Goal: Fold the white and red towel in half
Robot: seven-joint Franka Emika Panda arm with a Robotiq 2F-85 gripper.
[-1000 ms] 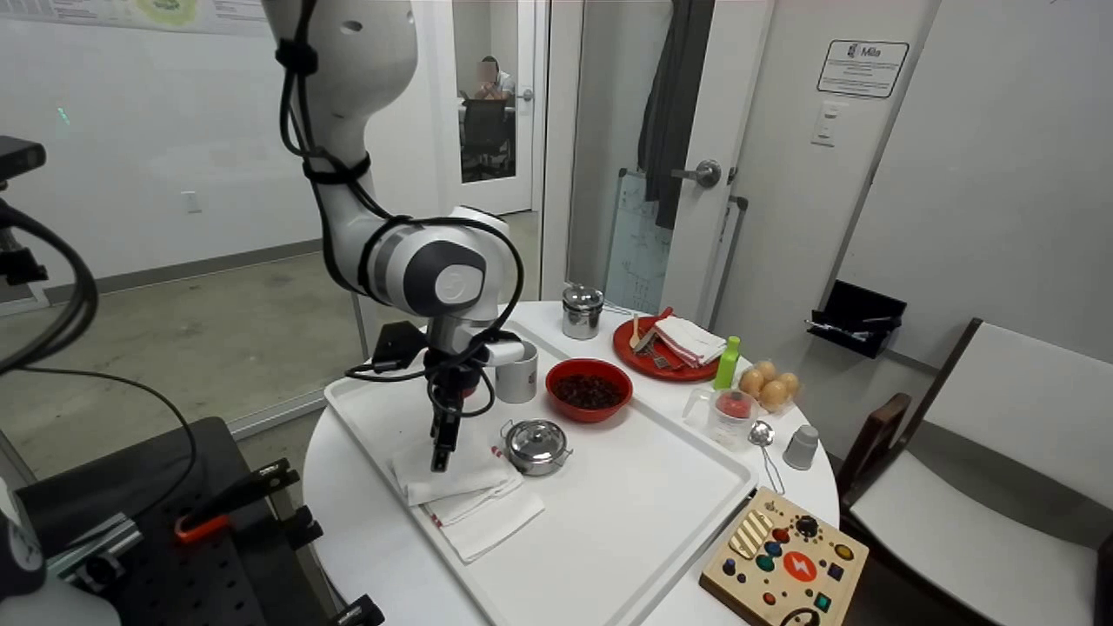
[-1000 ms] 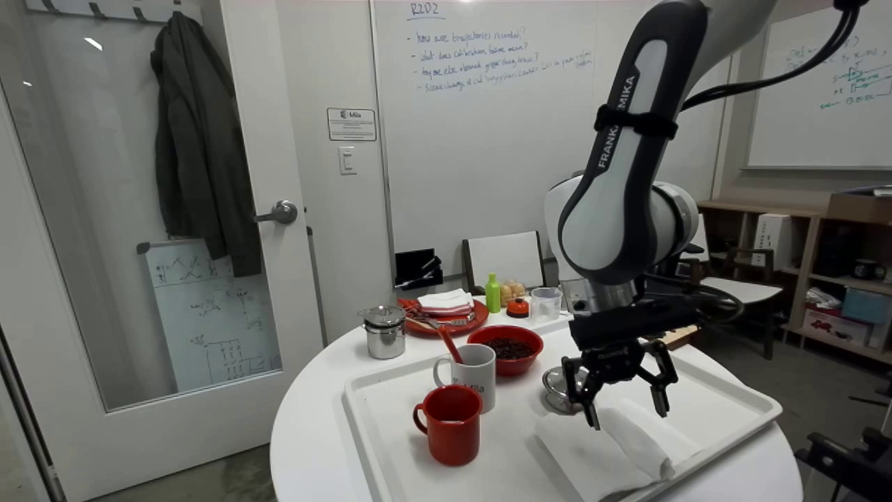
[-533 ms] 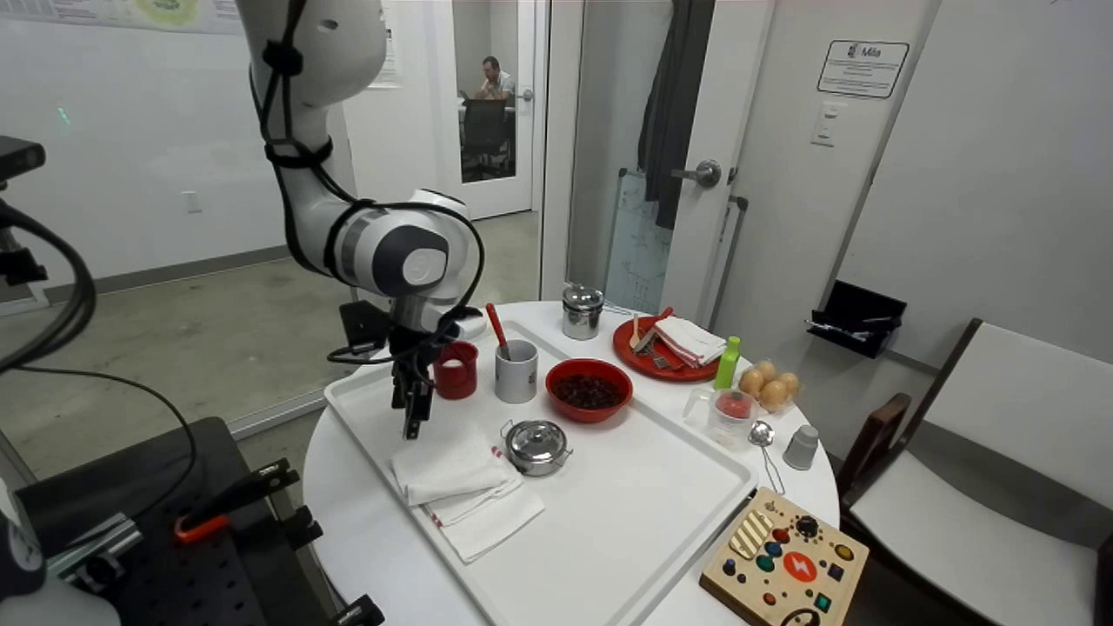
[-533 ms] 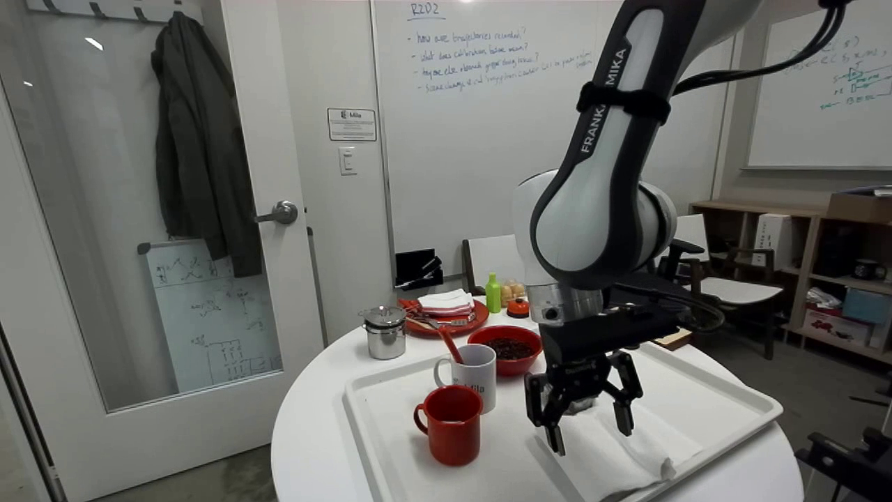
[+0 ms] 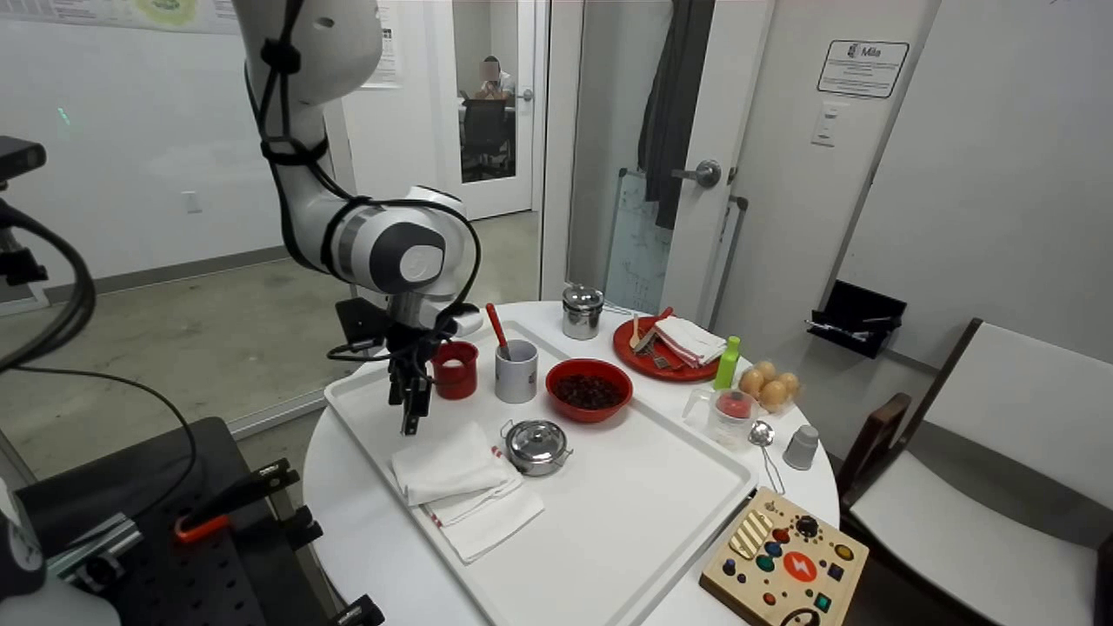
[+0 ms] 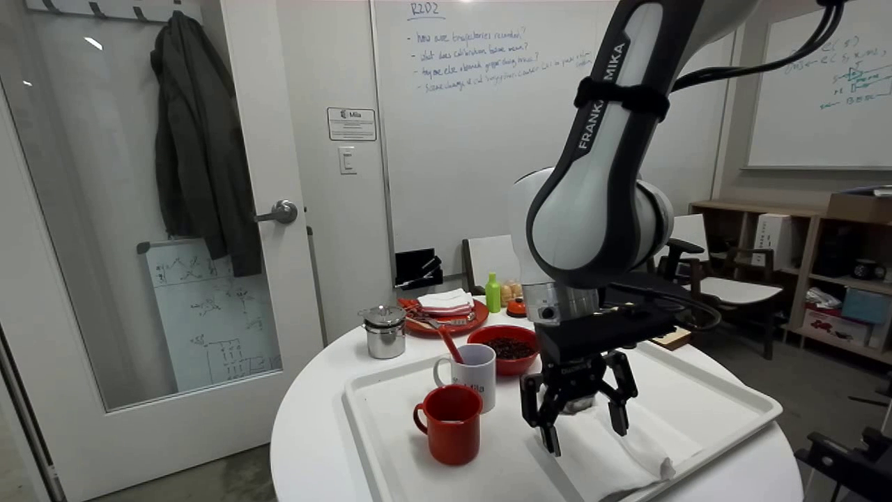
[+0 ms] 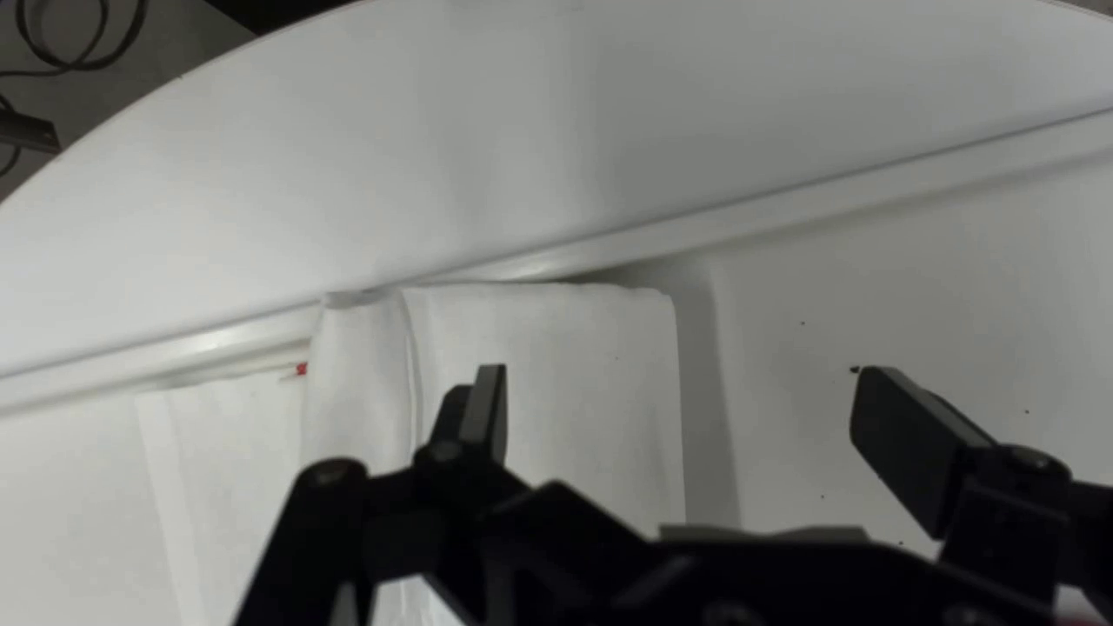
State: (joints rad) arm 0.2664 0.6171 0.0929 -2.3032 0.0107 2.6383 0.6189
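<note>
Right up close, here's my gripper (image 7: 683, 380), its fingers (image 7: 904, 435) spread wide apart. From the wrist camera one of them crosses in front of the white and red towel (image 7: 556, 348) while its partner is set against the white tray (image 7: 956, 261), and in an exterior view I get a gap between fingertips (image 5: 410, 423) and cloth. The towel lies on the tray, along its edge, partly doubled over, a lower layer poking out from beneath the fold, dabs of red at its borders. Just beside it sits a lidded metal bowl (image 5: 536, 446); whether the two touch, I can't tell from out here.

On the same tray I've got a red mug (image 6: 453, 429), then a white mug (image 6: 481, 373) with a red handle (image 6: 451, 346) leaning out of it, then a red bowl (image 5: 588, 416) of dark bits (image 5: 588, 391). Over the tray's rim now, onto the round white table (image 5: 374, 539): a silver canister (image 5: 582, 315), a red plate (image 5: 623, 346) carrying utensils (image 5: 646, 342) and a folded striped cloth (image 5: 691, 337), a green bottle (image 5: 728, 365) just beside the plate, and a clump of tan, egg-shaped things (image 5: 772, 389) next to the bottle. And at the back, a white door (image 6: 275, 174) with a metal lever (image 6: 282, 212), a dark coat (image 6: 198, 139) hanging by it.
</note>
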